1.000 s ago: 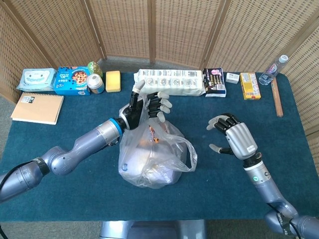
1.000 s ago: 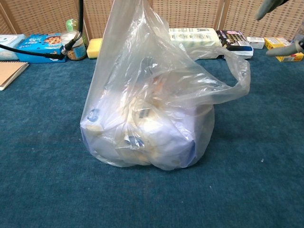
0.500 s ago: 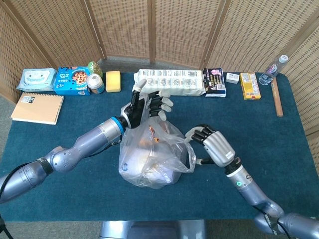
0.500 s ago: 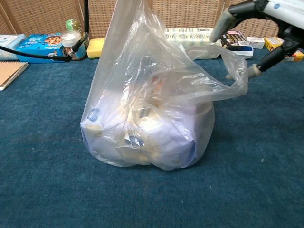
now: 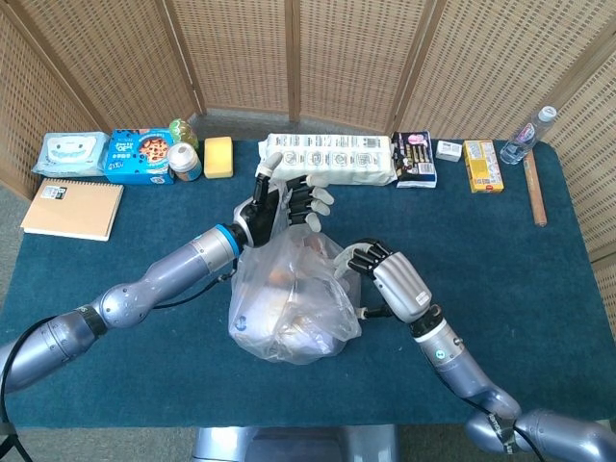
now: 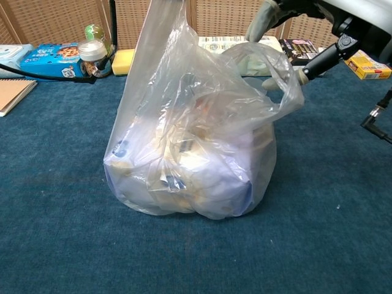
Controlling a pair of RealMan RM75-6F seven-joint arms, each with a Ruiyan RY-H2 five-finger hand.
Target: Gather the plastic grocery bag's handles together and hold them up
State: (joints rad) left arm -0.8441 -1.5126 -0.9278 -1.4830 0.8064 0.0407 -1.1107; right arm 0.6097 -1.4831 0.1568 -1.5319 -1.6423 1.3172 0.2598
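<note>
clear plastic grocery bag (image 5: 294, 308) is sitting mid blue bench (image 5: 115, 366). left hand (image 5: 284, 200) is gripping one handle above the bag. right hand (image 5: 385, 279) is touching the other handle (image 6: 278, 76) beside the bag, fingers curled, grasp unclear.

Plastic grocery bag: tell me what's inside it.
Through the plastic grocery bag only blurred shapes show: pale, white and bluish packages filling its lower half. The cloudy film hides what they are and how many.
</note>
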